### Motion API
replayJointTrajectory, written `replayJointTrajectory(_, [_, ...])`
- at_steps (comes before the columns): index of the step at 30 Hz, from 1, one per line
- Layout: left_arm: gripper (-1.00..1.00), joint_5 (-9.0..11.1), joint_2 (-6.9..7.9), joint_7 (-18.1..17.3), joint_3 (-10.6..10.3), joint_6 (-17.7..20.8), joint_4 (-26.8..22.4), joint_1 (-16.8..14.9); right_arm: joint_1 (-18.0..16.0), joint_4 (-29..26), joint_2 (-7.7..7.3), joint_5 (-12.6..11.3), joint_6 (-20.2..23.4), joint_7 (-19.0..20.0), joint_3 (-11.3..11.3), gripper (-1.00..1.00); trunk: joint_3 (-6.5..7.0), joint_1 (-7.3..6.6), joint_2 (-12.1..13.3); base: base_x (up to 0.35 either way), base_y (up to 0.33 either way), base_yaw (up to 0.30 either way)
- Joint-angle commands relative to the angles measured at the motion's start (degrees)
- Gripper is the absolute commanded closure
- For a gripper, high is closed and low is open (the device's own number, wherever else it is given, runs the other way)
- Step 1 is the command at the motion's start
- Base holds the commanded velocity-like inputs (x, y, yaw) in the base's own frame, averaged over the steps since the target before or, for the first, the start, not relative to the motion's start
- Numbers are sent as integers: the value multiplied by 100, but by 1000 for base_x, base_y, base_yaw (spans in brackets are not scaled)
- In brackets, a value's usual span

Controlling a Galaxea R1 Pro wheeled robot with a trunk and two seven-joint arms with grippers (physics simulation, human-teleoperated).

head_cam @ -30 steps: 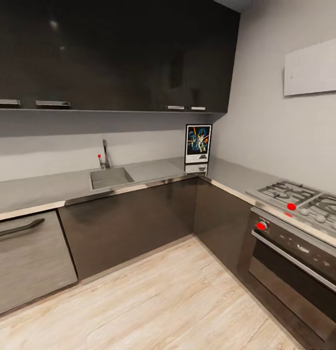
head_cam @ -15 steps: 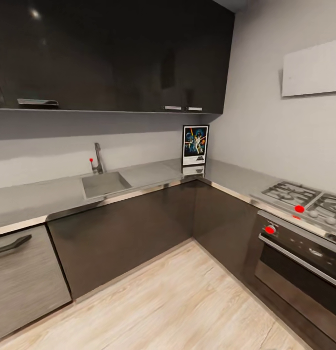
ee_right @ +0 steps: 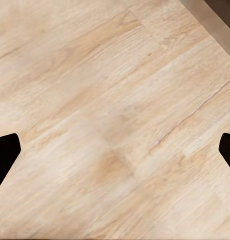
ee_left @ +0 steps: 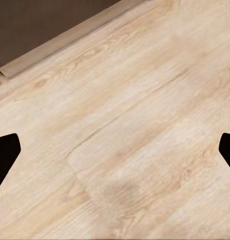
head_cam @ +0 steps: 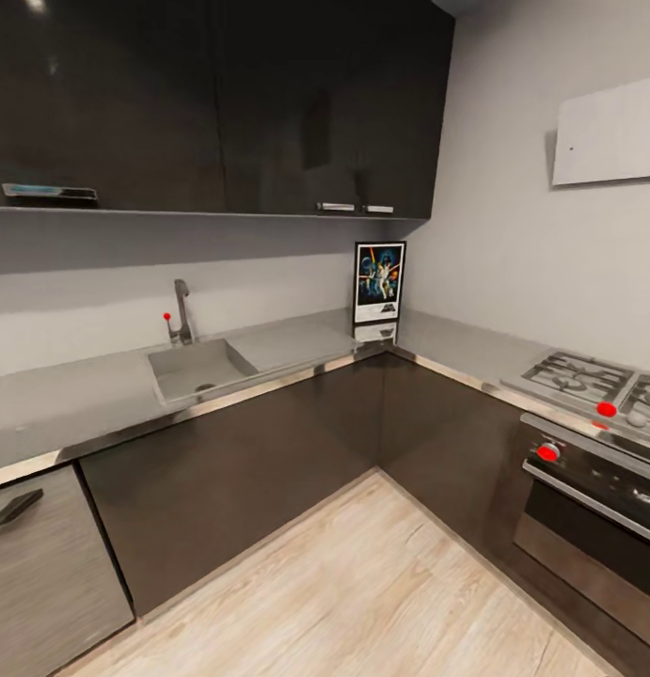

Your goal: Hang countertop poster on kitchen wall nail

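Upright in the corner of the glossy grey L-shaped counter (head_cam: 89,400), the rectangular black-framed poster (head_cam: 379,282) leans on the wall, between the inset sink (head_cam: 200,369) and gas hob (head_cam: 588,378). Pale wood-grain floor (head_cam: 362,583) lies open before the dark cabinets. Both the left tool (ee_left: 115,150) and right tool (ee_right: 115,150) are spread wide above floorboards, well apart from the poster.

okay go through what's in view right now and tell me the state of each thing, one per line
poster: upright in the countertop's inner corner, leaning against the wall, not held.
kitchen countertop: bears the poster.
sink: basin empty.
upper cabinet doors: closed.
oven door: closed.
left gripper: open, empty, pointing at the wood floor.
right gripper: open, empty, over the floor.
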Motion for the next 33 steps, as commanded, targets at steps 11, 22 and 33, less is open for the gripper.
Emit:
replayJointTrajectory(11, [-100, -3, 0, -3, 2, -9, -4, 2, -3, 3, 0, 4, -16, -1, 2, -100, -5, 2, -3, 223, 283, -268])
replayJointTrajectory(22, [-100, -3, 0, 4, 2, -21, 0, 2, -3, 72, -4, 12, -14, 1, 5, -100, -5, 2, -3, 318, 76, -173])
replayJointTrajectory(33, [-100, -4, 97, 9, 3, -26, 2, 2, -1, 306, -2, 4, -21, 0, -6, -100, -5, 2, -3, 337, 2, -5])
